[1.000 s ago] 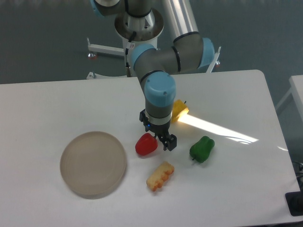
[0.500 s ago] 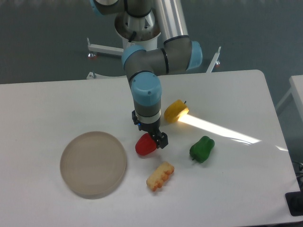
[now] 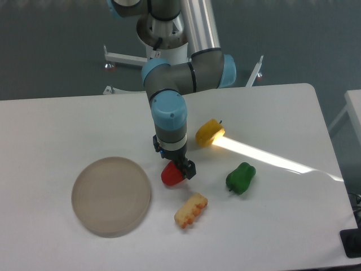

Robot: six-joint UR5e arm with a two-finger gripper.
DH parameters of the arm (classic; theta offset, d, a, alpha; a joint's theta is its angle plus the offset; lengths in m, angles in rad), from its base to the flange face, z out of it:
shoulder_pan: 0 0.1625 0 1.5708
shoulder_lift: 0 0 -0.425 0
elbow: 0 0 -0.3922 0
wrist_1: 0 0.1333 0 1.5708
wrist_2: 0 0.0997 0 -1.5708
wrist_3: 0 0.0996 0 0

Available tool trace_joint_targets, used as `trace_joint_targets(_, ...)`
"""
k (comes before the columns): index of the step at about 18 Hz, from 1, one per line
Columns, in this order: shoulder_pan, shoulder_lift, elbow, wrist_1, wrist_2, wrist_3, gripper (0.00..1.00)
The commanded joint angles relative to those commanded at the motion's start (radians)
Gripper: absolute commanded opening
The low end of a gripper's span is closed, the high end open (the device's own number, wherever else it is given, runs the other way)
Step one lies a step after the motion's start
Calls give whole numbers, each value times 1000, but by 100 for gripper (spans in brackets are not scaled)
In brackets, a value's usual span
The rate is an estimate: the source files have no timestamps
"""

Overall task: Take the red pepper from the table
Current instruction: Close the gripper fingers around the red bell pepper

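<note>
The red pepper [image 3: 171, 176] lies on the white table [image 3: 67, 124], just right of the beige plate. My gripper [image 3: 174, 160] points down directly over the pepper and hides its top. The jaws stand open, one finger [image 3: 189, 170] at the pepper's right side and the other at its upper left. Whether the fingers touch the pepper cannot be told.
A round beige plate [image 3: 111, 196] lies to the pepper's left. A yellow pepper [image 3: 209, 132] lies to the upper right, a green pepper [image 3: 240, 178] to the right, and a yellow-orange ridged toy food piece [image 3: 190, 210] just below. A bright sunlight streak crosses the table's right side.
The gripper has moved left, from beside the red pepper's right to directly over it, with its fingers now on either side. The pepper has not moved.
</note>
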Motion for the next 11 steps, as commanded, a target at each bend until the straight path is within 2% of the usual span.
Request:
trace_joint_targets(3, -2, -11, -3, 29, 11, 0, 100)
trace_joint_targets(9, -12, -20, 0, 32, 25, 0, 99)
trace_joint_targets(11, -12, -18, 0, 31, 25, 2, 83)
